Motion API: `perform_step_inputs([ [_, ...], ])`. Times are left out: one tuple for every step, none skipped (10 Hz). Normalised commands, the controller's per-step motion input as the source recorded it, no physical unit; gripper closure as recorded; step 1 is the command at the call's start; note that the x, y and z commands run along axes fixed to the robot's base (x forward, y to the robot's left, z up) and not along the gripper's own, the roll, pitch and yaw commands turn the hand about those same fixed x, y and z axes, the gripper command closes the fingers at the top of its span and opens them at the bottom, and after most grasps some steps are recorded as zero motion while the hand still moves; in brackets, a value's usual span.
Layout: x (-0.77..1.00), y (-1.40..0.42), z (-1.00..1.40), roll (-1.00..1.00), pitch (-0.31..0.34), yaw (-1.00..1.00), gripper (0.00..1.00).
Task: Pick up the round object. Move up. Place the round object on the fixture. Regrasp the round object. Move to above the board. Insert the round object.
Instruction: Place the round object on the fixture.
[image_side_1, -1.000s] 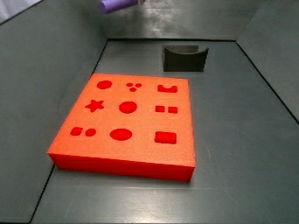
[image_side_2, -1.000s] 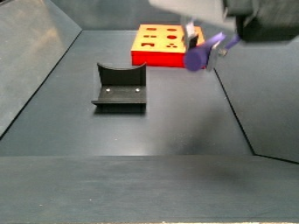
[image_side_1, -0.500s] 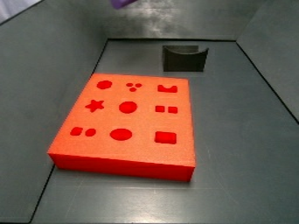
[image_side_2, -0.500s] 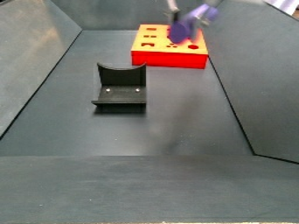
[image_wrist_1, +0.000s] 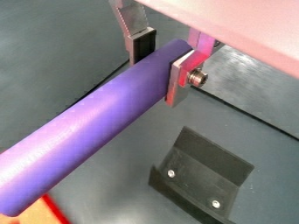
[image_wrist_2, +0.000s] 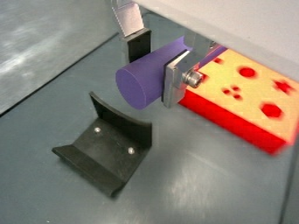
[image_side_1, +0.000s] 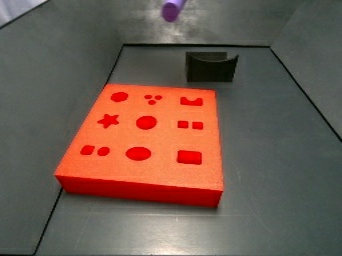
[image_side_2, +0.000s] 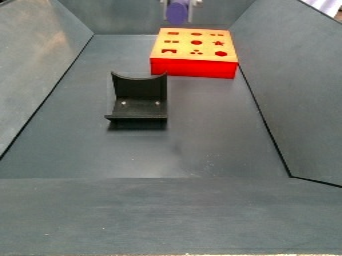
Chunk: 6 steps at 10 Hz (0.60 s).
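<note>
With my gripper (image_wrist_2: 158, 63) pinching the round object (image_wrist_1: 93, 131) high up, I should lower it squarely into the fixture (image_wrist_2: 108, 150) notch

Our gripper (image_wrist_1: 162, 59) high at the upper edge of both side views, flat silver fingers (image_wrist_2: 177, 77) with dark pads clamped across the purple round object (image_wrist_1: 91, 131), peg lying crosswise between them

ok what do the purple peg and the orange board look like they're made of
The purple peg, clamped in the gripper above the floor, looks like smooth matte plastic: even colour, soft sheen. The orange board looks like rigid plastic or painted foam, uniformly coloured with clean-cut holes; I can't tell which.
</note>
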Motion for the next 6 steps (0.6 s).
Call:
perform_step_inputs([
  [1.0,-0.3,0.04,0.15,0.164,0.44,1.0],
  [0.91,-0.16,0.03,0.11,0.143,0.22,1.0],
  [0.81,-0.09,0.01,0.1,0.134,0.12,1.0],
  [0.71,-0.06,0.01,0.09,0.131,0.08,1.0],
  [0.61,-0.05,0.01,0.09,0.139,0.06,1.0],
  [0.48,-0.03,0.01,0.09,0.155,0.05,1.0],
])
